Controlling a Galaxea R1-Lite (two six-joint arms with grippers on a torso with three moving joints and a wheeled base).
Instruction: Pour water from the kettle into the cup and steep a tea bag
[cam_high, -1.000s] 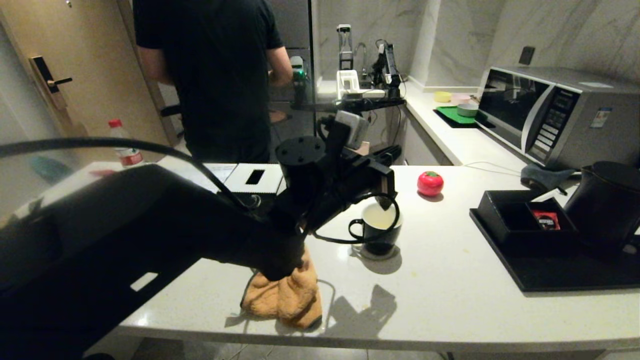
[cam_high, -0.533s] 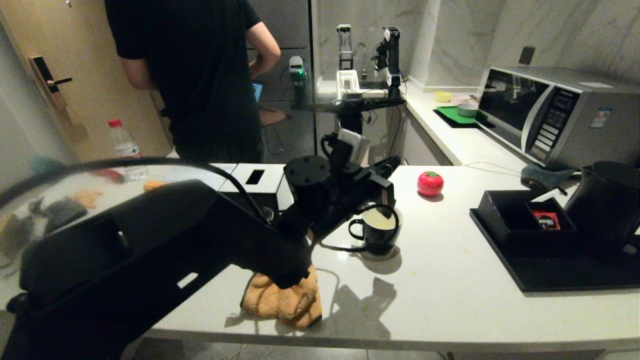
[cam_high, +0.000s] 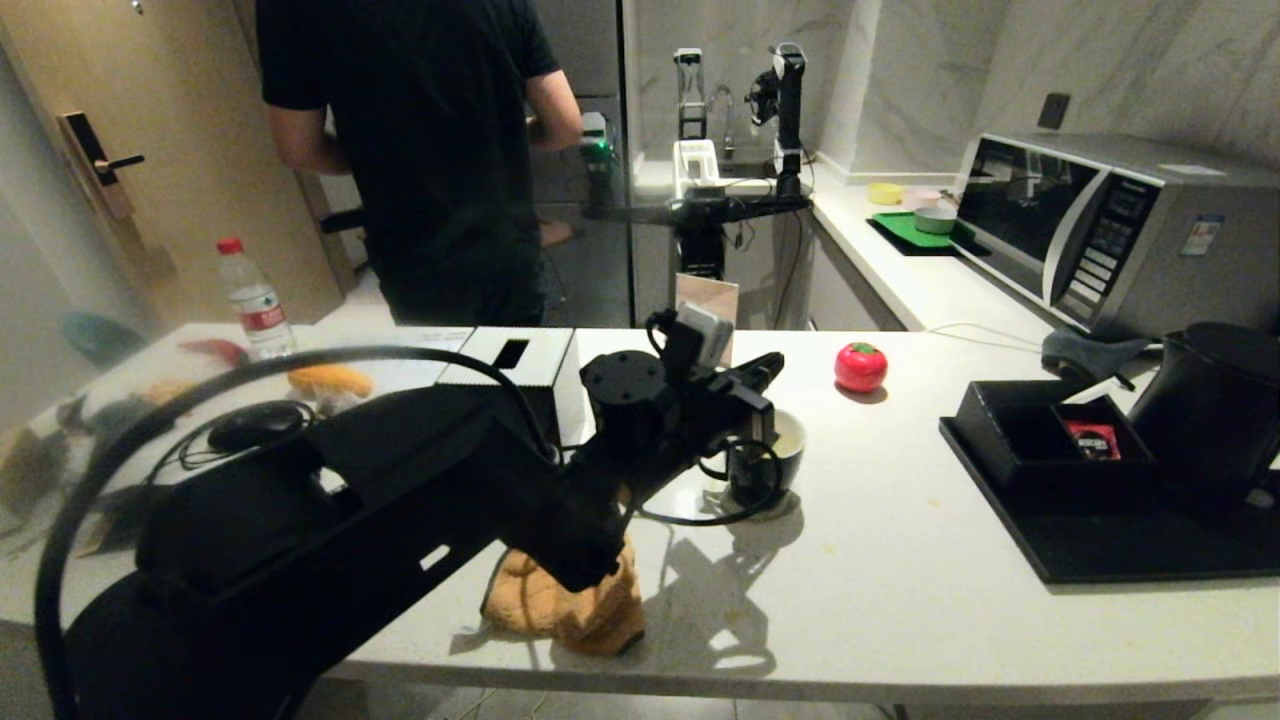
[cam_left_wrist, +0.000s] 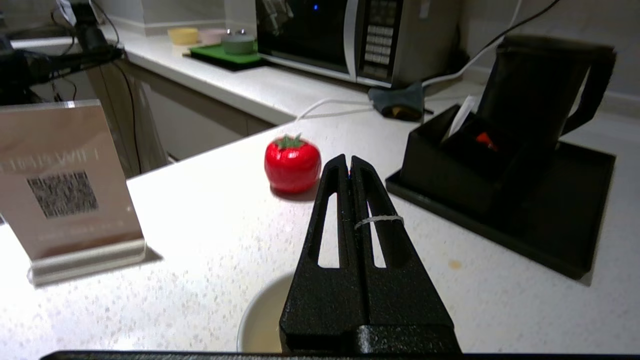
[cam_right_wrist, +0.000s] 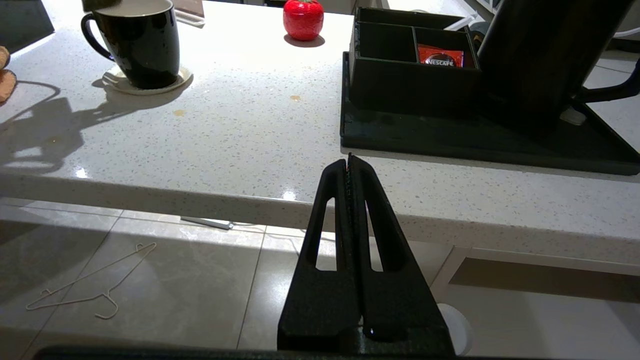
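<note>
In the centre of the head view my left pincer (cam_high: 768, 368) is clenched on the tea bag's string (cam_left_wrist: 378, 219) above the cup (cam_high: 762, 462), and my right pincer (cam_right_wrist: 349, 162), also clenched, holds nothing.

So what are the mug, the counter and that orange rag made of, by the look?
Mug: probably glazed ceramic, glossy black with a white inside. Counter: looks like polished speckled stone or quartz, as it mirrors the lights. Rag: soft fluffy cloth, perhaps microfibre, lying crumpled in folds.

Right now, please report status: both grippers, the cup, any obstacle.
Left gripper shut over the cup, string across one finger. Right gripper shut, parked above counter height, out past the near edge. Kettle on its tray. No obstacle seen.
</note>
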